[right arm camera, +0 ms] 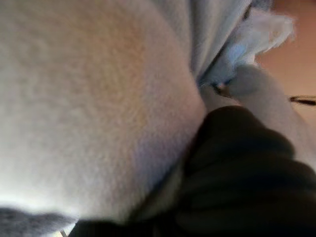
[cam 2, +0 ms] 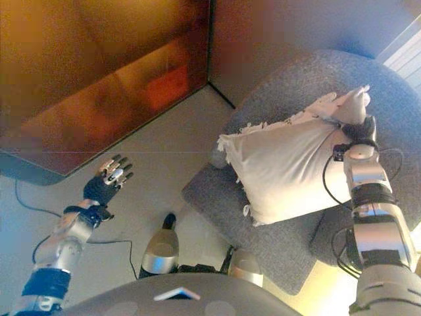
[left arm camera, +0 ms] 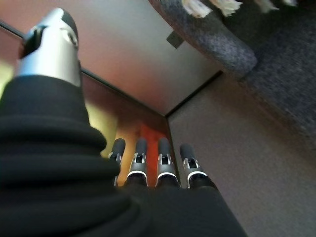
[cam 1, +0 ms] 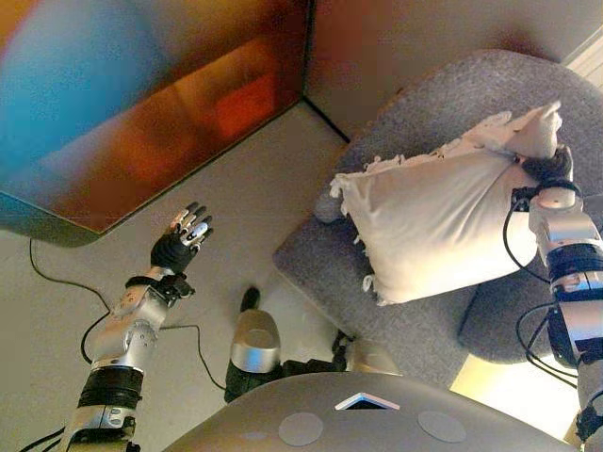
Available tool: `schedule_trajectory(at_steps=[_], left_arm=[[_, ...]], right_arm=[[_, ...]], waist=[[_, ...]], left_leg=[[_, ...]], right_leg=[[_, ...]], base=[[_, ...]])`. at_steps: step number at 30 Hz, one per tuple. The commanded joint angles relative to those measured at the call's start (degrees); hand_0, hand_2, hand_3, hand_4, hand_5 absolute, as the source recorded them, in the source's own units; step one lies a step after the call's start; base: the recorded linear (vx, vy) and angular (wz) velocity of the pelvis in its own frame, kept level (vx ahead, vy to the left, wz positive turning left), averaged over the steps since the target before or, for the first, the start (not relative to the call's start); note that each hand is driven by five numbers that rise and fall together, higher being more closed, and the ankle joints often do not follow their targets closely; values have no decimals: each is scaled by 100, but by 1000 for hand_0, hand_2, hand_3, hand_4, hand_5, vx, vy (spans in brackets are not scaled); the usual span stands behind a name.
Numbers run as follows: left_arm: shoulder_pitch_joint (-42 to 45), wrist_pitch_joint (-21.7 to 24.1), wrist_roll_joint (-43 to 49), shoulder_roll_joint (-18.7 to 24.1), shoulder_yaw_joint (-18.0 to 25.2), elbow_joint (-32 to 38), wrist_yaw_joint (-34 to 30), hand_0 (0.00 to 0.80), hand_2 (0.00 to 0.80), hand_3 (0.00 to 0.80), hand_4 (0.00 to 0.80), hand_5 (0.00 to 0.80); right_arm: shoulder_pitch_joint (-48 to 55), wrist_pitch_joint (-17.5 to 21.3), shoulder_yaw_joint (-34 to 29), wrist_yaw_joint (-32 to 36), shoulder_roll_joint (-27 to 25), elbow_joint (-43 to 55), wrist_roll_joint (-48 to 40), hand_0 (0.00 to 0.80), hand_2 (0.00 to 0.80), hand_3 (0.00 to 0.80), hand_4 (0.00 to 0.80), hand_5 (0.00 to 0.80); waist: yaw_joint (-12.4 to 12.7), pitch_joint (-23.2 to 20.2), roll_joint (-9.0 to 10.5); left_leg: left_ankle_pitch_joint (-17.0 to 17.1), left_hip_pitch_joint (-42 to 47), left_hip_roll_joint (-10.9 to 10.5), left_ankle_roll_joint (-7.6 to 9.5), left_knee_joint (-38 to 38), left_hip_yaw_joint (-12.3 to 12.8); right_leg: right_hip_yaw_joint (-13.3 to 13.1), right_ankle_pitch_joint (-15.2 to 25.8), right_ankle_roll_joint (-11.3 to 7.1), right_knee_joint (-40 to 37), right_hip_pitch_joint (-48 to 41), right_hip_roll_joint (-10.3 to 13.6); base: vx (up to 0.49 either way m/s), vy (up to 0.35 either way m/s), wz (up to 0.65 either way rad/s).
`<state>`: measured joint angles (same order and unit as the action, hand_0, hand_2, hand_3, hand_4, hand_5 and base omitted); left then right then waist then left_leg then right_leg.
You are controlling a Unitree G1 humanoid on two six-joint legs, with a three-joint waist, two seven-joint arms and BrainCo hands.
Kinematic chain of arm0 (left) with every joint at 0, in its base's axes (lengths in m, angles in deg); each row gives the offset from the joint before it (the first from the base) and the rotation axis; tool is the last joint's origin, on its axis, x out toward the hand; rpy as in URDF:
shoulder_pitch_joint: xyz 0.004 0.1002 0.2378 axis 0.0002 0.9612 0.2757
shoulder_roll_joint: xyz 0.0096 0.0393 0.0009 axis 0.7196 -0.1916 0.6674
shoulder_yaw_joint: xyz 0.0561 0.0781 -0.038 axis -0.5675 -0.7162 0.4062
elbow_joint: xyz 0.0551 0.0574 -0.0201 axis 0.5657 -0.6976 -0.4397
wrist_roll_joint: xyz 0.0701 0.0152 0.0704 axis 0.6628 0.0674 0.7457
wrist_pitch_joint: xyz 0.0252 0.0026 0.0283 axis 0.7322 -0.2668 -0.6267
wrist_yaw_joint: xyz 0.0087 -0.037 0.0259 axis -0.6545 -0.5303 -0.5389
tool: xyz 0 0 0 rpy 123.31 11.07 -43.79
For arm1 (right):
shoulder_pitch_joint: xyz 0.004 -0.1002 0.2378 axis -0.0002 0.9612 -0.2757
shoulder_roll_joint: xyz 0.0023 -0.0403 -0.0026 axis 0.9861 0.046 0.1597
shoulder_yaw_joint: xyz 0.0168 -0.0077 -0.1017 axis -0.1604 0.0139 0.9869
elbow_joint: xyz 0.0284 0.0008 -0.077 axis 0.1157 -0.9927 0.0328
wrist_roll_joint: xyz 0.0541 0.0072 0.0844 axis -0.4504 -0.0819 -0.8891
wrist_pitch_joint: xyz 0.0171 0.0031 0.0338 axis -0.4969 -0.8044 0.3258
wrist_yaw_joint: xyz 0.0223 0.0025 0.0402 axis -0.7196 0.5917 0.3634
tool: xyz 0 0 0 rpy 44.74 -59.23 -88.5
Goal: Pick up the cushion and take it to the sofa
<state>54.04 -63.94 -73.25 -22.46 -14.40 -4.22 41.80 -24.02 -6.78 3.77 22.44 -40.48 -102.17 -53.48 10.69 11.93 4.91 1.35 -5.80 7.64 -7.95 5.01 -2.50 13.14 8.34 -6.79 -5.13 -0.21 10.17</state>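
A cream cushion (cam 1: 443, 221) with a fringed edge hangs over the grey sofa seat (cam 1: 377, 311). My right hand (cam 1: 549, 168) is shut on the cushion's far right corner, which bunches up above the hand. The cushion fills the right wrist view (right arm camera: 89, 98), pressed against the hand's dark cover. Whether the cushion's lower edge touches the seat I cannot tell. My left hand (cam 1: 183, 237) is open and empty, fingers straight, out over the floor to the left of the sofa. The left wrist view shows its straight fingers (left arm camera: 165, 165) and the sofa's edge (left arm camera: 217, 34).
The grey sofa has a rounded back (cam 1: 490, 85) and stands near a room corner. A brown wall panel (cam 1: 160, 122) runs along the left. A black cable (cam 1: 66, 282) lies on the beige floor (cam 1: 254, 198) by my left arm.
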Motion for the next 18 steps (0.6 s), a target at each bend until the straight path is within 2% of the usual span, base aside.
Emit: schedule_trajectory(at_steps=[1,5,18], left_arm=[[-143,412,-338,135,-375,308,59,0,0,0,0,0],[-102,447,-386,119,-456,321,142,0,0,0,0,0],[-48,510,-526,61,-561,407,238,0,0,0,0,0]], right_arm=[[-791,142,105,-650,-973,32,169,0,0,0,0,0],[-735,42,30,-789,-956,-39,74,0,0,0,0,0],[-307,407,-645,-865,-1344,-137,-528,0,0,0,0,0]], waist=[[133,-378,-136],[80,-418,-151],[-184,-536,-142]], left_leg=[[-233,195,306,-69,153,37],[-274,289,305,-46,152,118],[-404,554,219,48,97,409]], right_leg=[[4,-474,-385,632,-25,295],[-59,-483,-377,572,-90,284],[-261,-409,-404,433,-169,285]], base=[[24,41,-1],[33,38,-2],[6,33,-9]])
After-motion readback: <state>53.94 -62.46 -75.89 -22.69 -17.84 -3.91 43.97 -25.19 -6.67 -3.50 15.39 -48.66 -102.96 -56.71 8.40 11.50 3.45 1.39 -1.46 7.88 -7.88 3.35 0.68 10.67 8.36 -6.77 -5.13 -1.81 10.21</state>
